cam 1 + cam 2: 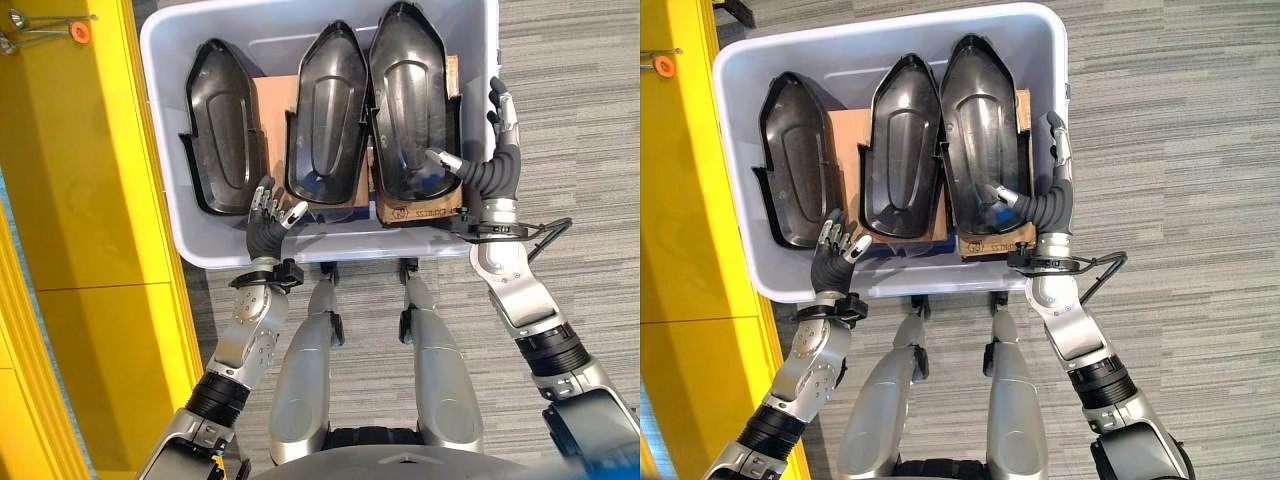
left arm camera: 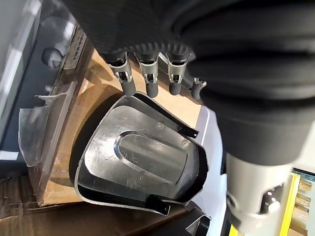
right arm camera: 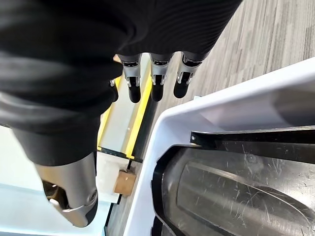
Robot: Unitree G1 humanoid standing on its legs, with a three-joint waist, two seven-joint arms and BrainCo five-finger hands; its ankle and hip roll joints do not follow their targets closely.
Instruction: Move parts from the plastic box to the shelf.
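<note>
1. The plastic box (image 1: 165,120) is pale lavender-grey, plain and unpatterned.
2. The three parts in it, the left part (image 1: 222,125), the middle part (image 1: 327,115) and the right part (image 1: 410,100), are glossy black with pale glints.
3. Cardboard (image 1: 272,100) under the parts is plain brown; a strip at the near right carries dark print.
4. The shelf (image 1: 70,180) on the left is bright yellow, with an orange ring (image 1: 80,32) at its far end.
5. The floor (image 1: 580,130) is grey carpet in fine lighter and darker stripes.
6. The left robot hand (image 1: 270,210) and right robot hand (image 1: 497,150) have silver fingers with dark tips and black ribbed covers.
</note>
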